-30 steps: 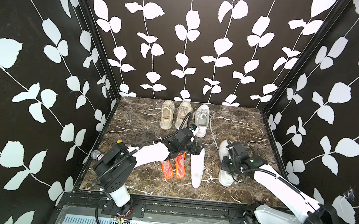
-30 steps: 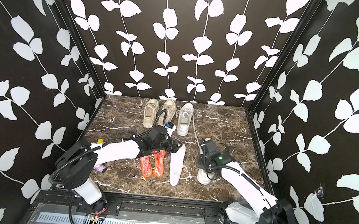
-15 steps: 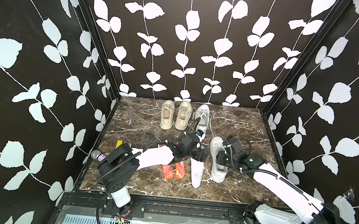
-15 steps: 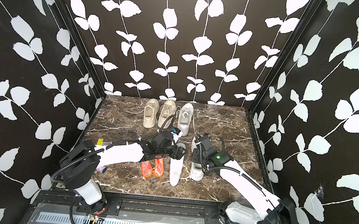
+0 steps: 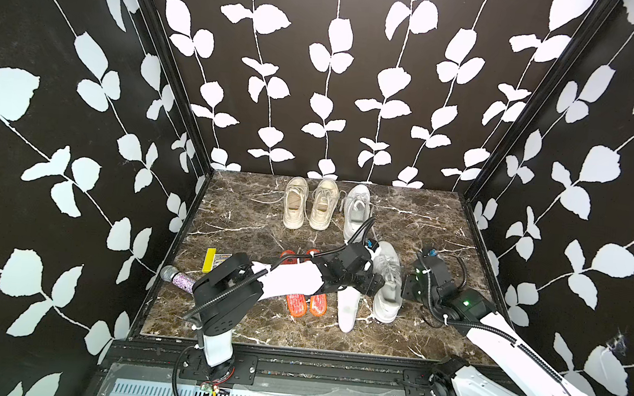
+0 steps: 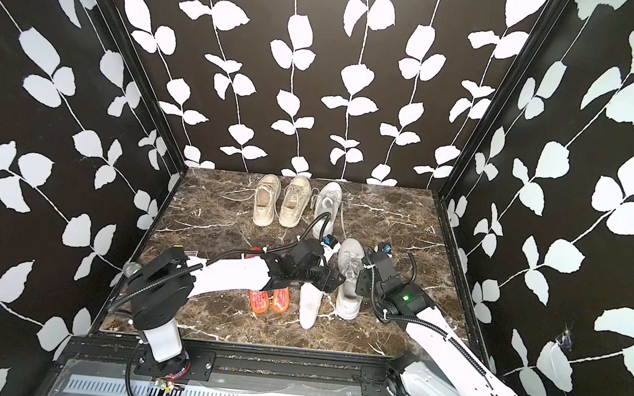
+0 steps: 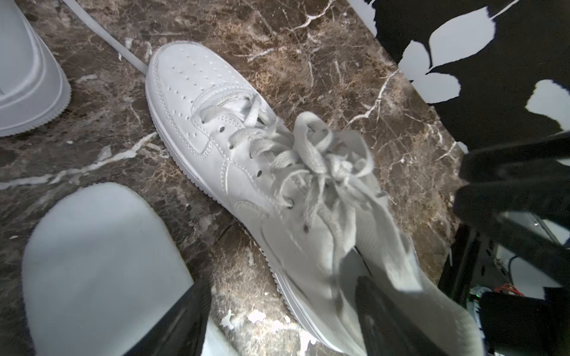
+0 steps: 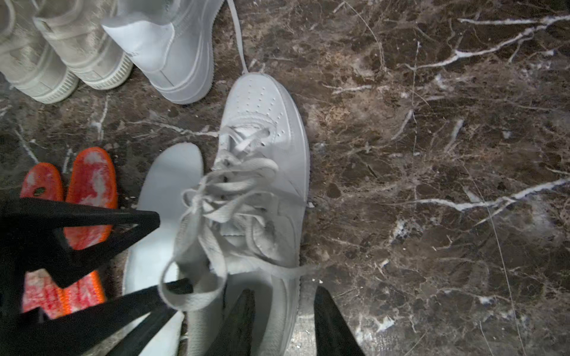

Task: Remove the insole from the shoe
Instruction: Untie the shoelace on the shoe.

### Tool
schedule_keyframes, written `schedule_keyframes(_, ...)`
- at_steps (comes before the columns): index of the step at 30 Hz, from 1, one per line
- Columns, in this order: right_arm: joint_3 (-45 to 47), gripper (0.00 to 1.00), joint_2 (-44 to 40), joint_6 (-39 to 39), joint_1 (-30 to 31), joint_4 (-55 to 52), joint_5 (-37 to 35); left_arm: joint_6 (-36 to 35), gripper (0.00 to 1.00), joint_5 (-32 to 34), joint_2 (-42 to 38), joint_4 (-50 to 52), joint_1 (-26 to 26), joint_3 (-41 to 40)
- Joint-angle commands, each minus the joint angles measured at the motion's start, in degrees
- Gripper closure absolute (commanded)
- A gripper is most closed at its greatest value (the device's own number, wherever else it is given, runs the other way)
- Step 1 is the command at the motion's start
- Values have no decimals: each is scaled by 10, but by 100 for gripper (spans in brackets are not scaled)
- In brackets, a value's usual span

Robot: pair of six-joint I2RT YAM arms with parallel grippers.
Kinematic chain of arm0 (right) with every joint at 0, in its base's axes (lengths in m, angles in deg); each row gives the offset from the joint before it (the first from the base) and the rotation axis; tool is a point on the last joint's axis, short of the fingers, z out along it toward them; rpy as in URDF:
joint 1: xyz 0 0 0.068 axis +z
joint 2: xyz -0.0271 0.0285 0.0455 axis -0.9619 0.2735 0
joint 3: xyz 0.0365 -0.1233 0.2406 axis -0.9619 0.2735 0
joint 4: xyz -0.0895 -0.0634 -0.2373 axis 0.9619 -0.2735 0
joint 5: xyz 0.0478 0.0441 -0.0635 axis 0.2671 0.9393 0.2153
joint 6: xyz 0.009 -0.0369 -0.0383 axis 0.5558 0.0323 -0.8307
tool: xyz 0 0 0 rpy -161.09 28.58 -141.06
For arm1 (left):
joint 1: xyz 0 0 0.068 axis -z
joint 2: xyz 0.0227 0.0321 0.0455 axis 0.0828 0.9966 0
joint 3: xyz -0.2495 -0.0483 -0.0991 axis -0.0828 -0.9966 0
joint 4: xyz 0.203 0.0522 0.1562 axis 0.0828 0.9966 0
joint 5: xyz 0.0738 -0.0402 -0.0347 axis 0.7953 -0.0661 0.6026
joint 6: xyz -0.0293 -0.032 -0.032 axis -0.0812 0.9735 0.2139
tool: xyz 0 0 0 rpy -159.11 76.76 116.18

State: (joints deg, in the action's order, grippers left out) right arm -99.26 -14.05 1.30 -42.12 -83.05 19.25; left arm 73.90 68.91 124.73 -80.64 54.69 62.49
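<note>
White shoe sits upright on the marble counter, toe toward the back wall, laces loose & tangled. One white insole lies flat on the counter just beside it, on the left-arm side, btwn the shoe and two orange insoles. Whether another insole sits inside the shoe I can't tell: laces and both claws cover the opening.

Left claw is wide open and reaches across the white insole. On its wrist cam one finger hangs over the insole's edge and the other over the shoe's collar, w/ the shoe's side wall in the gap. I see no grip on anything.

Right claw sits at the heel end from the other side, jaws partly apart. One finger is over the opening, the other outside above bare counter. The wall is btwn them w/ a gap showing, so it isn't clamped. On that same cam a lace loop crosses a finger of the left claw.

At the back of the counter, two beige shoes stand side by side, w/ a second white shoe just beside them. At the left edge are a glitter mic and a yellow box.
</note>
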Motion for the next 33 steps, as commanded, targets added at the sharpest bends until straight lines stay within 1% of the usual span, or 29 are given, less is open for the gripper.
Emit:
schedule_keyframes(1, 11, 68, -7, -9, -13, 21, 17, 6, 27, 8, 9, 3, 4, 21)
schedule_keyframes(5, 28, 66, -8, -18, -22, 42, 41, 6, 31, 10, 26, 4, 4, 38)
schedule_keyframes(8, 31, 64, 8, -29, -25, 52, 46, -2, 36, 16, 46, 34, 4, 67)
schedule_keyframes(12, 28, 63, 34, -45, -26, 77, 63, -14, 41, 26, 55, 43, 4, 80)
schedule_keyframes(17, 18, 62, 56, -52, -26, 85, 53, -32, 57, 27, 73, 81, 3, 113)
schedule_keyframes(19, 14, 62, 67, -56, -27, 86, 52, -33, 57, 27, 73, 81, 4, 112)
schedule_keyframes(20, 12, 63, 72, -57, -26, 87, 57, -35, 62, 25, 73, 78, 4, 113)
schedule_keyframes(23, 12, 65, 81, -58, -26, 89, 63, -43, 70, 18, 75, 79, 4, 117)
schedule_keyframes(28, 10, 77, 67, -55, -27, 71, 46, -50, 75, 29, 74, 84, 3, 120)
schedule_keyframes(30, 7, 79, 59, -51, -27, 53, 30, -49, 76, 33, 75, 87, 3, 121)
schedule_keyframes(33, 4, 80, 45, -52, -27, 45, 36, -47, 76, 38, 76, 88, 4, 124)
